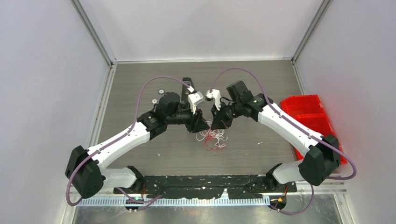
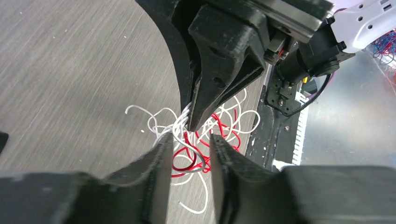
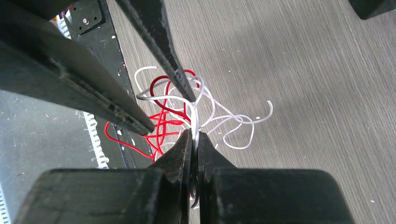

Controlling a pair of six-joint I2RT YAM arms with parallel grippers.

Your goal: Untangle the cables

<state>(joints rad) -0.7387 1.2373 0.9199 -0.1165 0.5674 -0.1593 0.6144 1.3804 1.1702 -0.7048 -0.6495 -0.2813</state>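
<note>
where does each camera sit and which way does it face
top external: above and behind the arms, looking down at the table; both arms show, left gripper and right gripper meet over the cable tangle.
left wrist: on that wrist, looking past its own open fingers at the tangle; right gripper opposite.
right wrist: on that wrist, looking past its own shut fingers pinching a white strand.
shared: all see the tangle.

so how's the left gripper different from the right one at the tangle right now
The left gripper has its jaws apart with a clear gap, while the right gripper has its jaws pressed together. The right gripper pinches white cable strands. The left gripper clamps nothing, and red cable loops show in its gap. Both point down at the same tangle, tips close together.
</note>
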